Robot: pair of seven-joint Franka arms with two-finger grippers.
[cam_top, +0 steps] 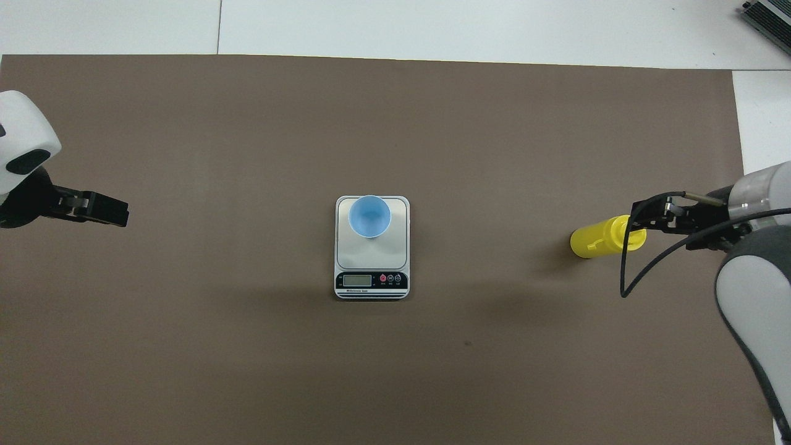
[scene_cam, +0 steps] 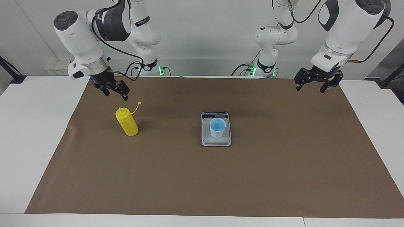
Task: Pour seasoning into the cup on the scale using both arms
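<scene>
The seasoning, a yellow squeeze bottle [scene_cam: 127, 122] [cam_top: 602, 238], stands upright on the brown mat toward the right arm's end, its tethered cap [scene_cam: 138, 104] hanging off to one side. My right gripper [scene_cam: 116, 95] [cam_top: 639, 220] hovers open roughly above the bottle, clear of it and holding nothing. The light blue cup [scene_cam: 217, 127] [cam_top: 369, 216] stands on the scale [scene_cam: 216, 141] [cam_top: 371, 254] at mid-table. Over the mat's edge at the left arm's end, my left gripper [scene_cam: 309, 90] [cam_top: 120, 214] waits open and empty.
The brown mat [scene_cam: 202, 176] covers most of the white table [scene_cam: 31, 132]. A grey device [cam_top: 769, 15] lies at the table's corner farthest from the robots, at the right arm's end.
</scene>
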